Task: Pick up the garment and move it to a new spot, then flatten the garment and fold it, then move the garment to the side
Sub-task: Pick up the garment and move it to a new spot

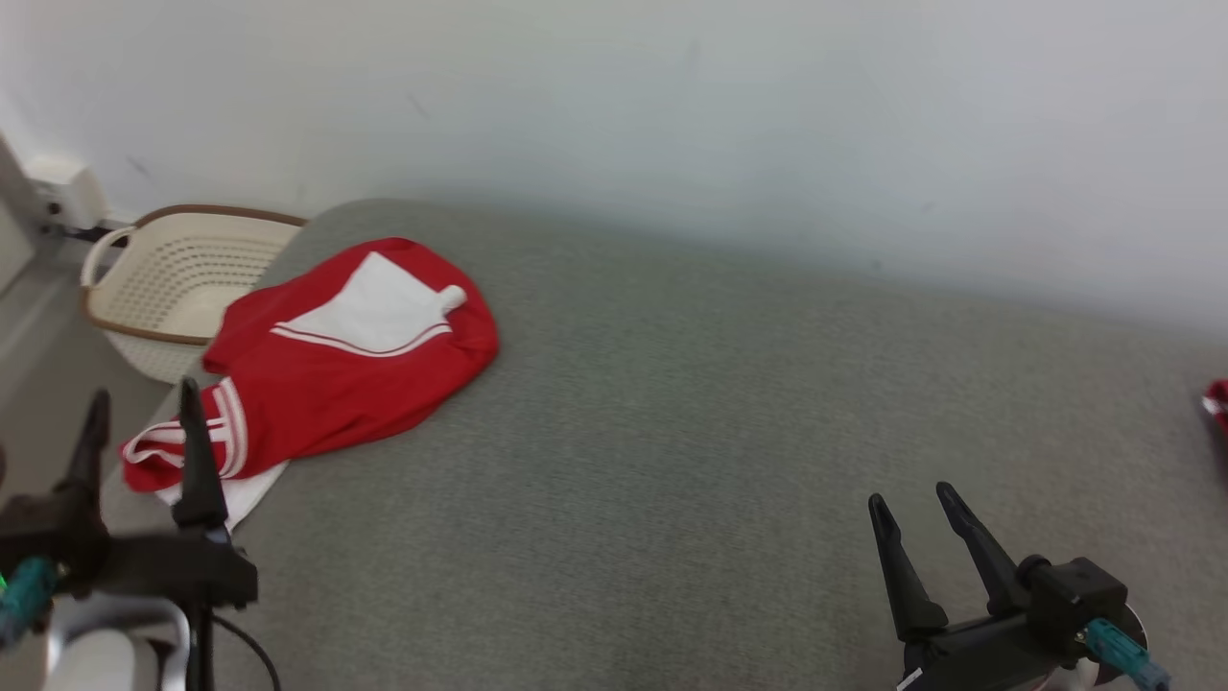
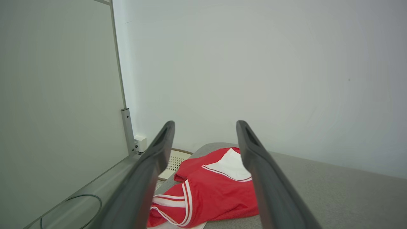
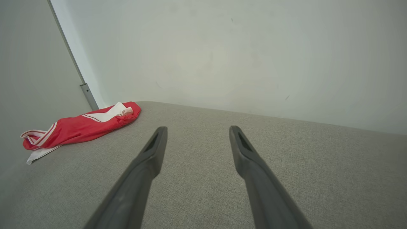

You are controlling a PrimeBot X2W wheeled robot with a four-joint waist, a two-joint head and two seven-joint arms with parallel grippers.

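A red garment with white panels and striped trim lies crumpled at the far left of the grey padded surface, one white edge lying near the left rim. My left gripper stands open at the lower left, its right fingertip overlapping the garment's striped sleeve in the head view; whether it touches the cloth I cannot tell. In the left wrist view the garment lies ahead between that gripper's spread fingers. My right gripper is open above bare surface at the lower right, and its wrist view shows the garment far off to the left of the gripper.
A cream perforated basket with a brown rim sits on the floor beside the surface's left end, near a wall socket. A pale wall runs behind the surface. A small bit of red cloth peeks in at the right edge.
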